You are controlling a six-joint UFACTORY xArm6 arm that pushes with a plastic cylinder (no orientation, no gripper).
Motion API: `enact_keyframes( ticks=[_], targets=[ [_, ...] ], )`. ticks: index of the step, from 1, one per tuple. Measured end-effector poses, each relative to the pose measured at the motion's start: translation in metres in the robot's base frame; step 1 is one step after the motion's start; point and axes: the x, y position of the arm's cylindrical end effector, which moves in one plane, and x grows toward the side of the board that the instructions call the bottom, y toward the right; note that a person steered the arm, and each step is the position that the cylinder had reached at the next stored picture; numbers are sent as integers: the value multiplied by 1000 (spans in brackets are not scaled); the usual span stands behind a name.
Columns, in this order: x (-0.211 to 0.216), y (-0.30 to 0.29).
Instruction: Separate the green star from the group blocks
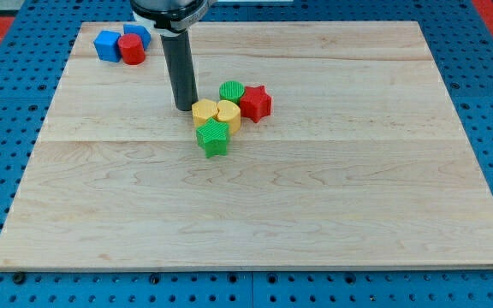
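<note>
The green star (213,138) sits at the cluster's bottom edge, seemingly touching the yellow hexagon (204,112) and yellow heart (228,112). My tip (185,108), a bare rod grasping nothing, stands just left of the hexagon. I'd circle above the star, then push it straight toward the view's bottom.

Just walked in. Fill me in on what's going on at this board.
A rod-ended arm is pushing blocks on a wooden board. My tip sits just to the view's left of the yellow hexagon, at the edge of a central cluster: yellow heart, green cylinder, red star, and the green star at the cluster's bottom, still against the yellow blocks. Two blue blocks and a red block sit at the top left.
</note>
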Motion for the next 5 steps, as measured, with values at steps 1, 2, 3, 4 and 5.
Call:
enact_keyframes(
  ticks=[1,2,3,4,5],
  targets=[
    [0,0],
    [-2,0],
    [-2,-6],
    [-2,-9],
    [-4,-9]
  ],
)
